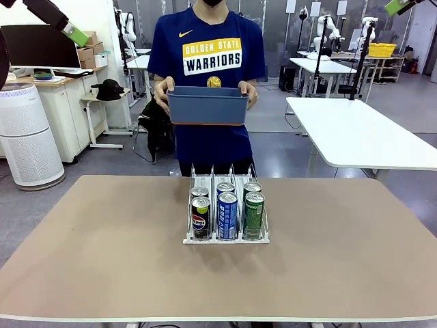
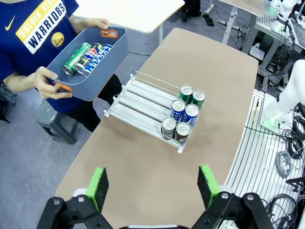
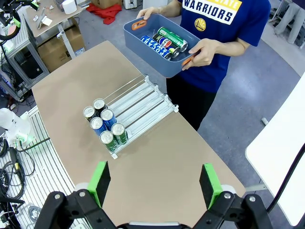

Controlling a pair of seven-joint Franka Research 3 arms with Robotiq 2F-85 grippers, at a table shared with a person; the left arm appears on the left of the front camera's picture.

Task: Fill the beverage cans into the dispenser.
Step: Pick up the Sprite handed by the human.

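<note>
We see the left gripper [image 2: 152, 179] with its green pads [image 2: 98, 188] spread wide and nothing between them. The right gripper [image 3: 154, 179] stands the same, its fingers [image 3: 208, 183] apart and empty. Both hang well above the table [image 1: 102, 239]. In the front view the top edge cuts both arms off, leaving a green-tipped stub in each upper corner.

The dispenser [image 1: 225, 240] sits mid-table, near the far edge, its three lanes sloping toward us. A Pepsi can [image 1: 201, 219], a blue can [image 1: 227, 215] and a green can [image 1: 254, 215] stand at the front lip, one per lane. Each has a second can touching behind it, mostly hidden, so that we make out little more than silver tops. The upper lanes lie bare [image 2: 143, 102].

Beyond the table a person holds a dark blue bin [image 1: 207, 106] in both hands [image 1: 162, 92] by its orange handles [image 2: 109, 33]. From the front its wall hides what is inside. The wrist views show three more cans [image 3: 167, 44] lying side by side in it, one green, one Pepsi, one blue.

"pepsi" reads clearly on the black cans. The blue can's white print looks like "POCARI" in the right wrist view, and the green lettering is too small to read. The shirt [image 1: 212, 55] says "GOLDEN STATE WARRIORS"
</note>
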